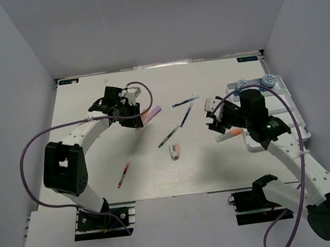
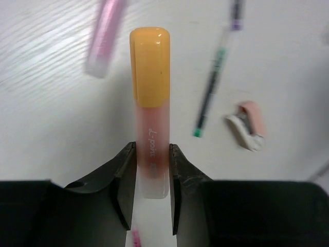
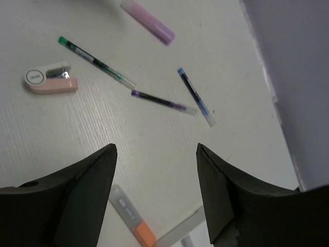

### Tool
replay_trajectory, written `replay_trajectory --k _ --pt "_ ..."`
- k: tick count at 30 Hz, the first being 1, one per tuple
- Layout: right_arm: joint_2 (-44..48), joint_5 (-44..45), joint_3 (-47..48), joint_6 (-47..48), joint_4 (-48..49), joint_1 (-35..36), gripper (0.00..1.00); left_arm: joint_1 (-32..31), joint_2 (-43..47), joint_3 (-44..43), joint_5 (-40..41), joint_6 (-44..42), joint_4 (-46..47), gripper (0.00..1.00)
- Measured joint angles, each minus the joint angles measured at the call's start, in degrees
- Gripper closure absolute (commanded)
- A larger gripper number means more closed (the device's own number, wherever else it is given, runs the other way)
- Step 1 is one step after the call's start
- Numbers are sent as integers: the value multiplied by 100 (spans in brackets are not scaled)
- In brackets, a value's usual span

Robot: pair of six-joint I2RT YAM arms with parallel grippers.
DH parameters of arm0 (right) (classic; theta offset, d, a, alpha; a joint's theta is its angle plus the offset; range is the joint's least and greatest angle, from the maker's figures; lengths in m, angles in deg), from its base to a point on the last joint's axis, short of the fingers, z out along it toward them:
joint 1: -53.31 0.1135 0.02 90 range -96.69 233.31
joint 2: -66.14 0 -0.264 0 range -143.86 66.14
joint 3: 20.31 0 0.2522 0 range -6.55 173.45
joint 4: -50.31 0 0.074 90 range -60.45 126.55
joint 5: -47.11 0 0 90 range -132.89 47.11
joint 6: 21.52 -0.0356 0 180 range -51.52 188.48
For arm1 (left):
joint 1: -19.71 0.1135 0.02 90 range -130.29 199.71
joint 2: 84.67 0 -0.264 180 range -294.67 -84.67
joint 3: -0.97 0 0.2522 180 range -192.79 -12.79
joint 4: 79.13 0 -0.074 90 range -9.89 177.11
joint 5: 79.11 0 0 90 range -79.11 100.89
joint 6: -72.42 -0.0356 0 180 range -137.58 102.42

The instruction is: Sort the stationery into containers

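The left gripper (image 2: 152, 164) is clamped on the clear end of a yellow-capped highlighter (image 2: 150, 67), holding it over the table (image 1: 219, 171). The right gripper (image 3: 157, 170) hangs with jaws spread and empty over an orange-tipped highlighter (image 3: 134, 221) lying beside the white tray (image 1: 298, 120). Pens (image 3: 95, 62) and a pink highlighter (image 3: 149, 21) lie scattered between the arms.

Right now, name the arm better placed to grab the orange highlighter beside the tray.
Right. The right hand, open, hangs over the orange highlighter next to the tray. The left hand is far from it, shut on a yellow-capped highlighter.
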Motion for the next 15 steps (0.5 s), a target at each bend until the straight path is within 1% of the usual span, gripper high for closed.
replay_trajectory --k 4,7,10,12,15 --pt "-151 -7 28 385 472 715 29 26 437 0 -1421 -144 -251 100" --pt "-190 0 22 831 828 1274 30 26 483 2 -2308 -214 -466 100" --pt "-214 0 17 1351 1108 1797 32 22 463 4 -3032 -348 -780 100" --pt "-284 13 7 1670 1246 2085 32 20 437 4 -3388 -476 -1010 100" --pt "-422 44 -76 2035 1397 2413 36 -28 378 4 -3746 -697 -1353 100"
